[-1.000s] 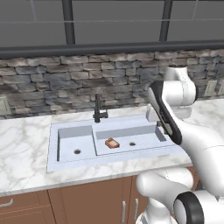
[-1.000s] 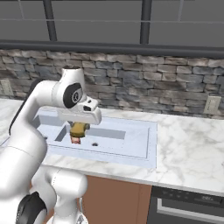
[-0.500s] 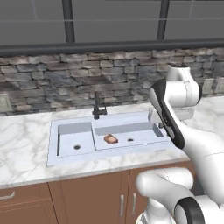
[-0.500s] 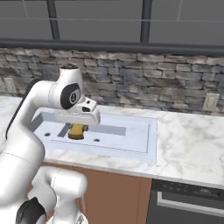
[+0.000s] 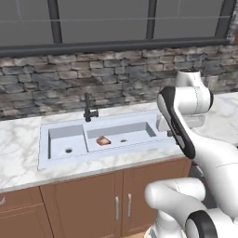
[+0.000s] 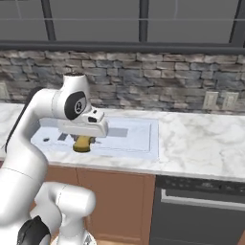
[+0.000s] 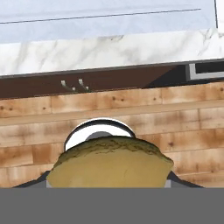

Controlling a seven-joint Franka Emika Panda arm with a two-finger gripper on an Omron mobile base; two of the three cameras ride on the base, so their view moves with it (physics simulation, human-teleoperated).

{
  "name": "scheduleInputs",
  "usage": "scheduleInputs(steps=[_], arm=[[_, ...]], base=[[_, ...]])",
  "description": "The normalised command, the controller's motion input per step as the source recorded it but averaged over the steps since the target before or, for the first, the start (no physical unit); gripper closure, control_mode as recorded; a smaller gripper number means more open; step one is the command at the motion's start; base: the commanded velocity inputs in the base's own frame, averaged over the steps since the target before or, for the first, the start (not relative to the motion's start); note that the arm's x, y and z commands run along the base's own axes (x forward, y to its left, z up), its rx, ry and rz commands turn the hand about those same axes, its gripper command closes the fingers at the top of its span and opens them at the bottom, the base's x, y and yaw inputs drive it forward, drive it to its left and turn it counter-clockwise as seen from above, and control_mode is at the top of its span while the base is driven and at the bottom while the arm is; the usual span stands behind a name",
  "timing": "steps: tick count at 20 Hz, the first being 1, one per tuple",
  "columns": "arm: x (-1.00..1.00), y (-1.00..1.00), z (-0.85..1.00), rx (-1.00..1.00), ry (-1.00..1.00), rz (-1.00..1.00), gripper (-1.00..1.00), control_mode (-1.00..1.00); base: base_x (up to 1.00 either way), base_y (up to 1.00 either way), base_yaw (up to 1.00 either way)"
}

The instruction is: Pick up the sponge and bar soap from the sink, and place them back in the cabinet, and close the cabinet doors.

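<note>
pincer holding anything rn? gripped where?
Yes: the small flat yellow sponge with an olive-green face, held in the pincer. The exact grip points are hidden by the sponge itself.

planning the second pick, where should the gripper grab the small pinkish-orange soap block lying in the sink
Grip the pinkish-orange bar soap across its short sides, coming straight down from above. It lies flat on the floor of the pale double-basin sink, near the middle wall, so only its top is freely reachable.
</note>
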Motion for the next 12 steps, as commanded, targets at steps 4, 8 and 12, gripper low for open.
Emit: scheduleInputs(steps=[4,8,12], arm=[[0.00,0.00,0.00,0.00,0.00,0.00,1.00,1.00],[0.00,0.00,0.00,0.00,0.00,0.00,1.00,1.00],[0.00,0.00,0.00,0.00,0.00,0.00,1.00,1.00]], base=[[-0.55,-0.40,-0.36],[-0.38,-0.32,-0.33],[-0.06,-0.31,-0.18]])
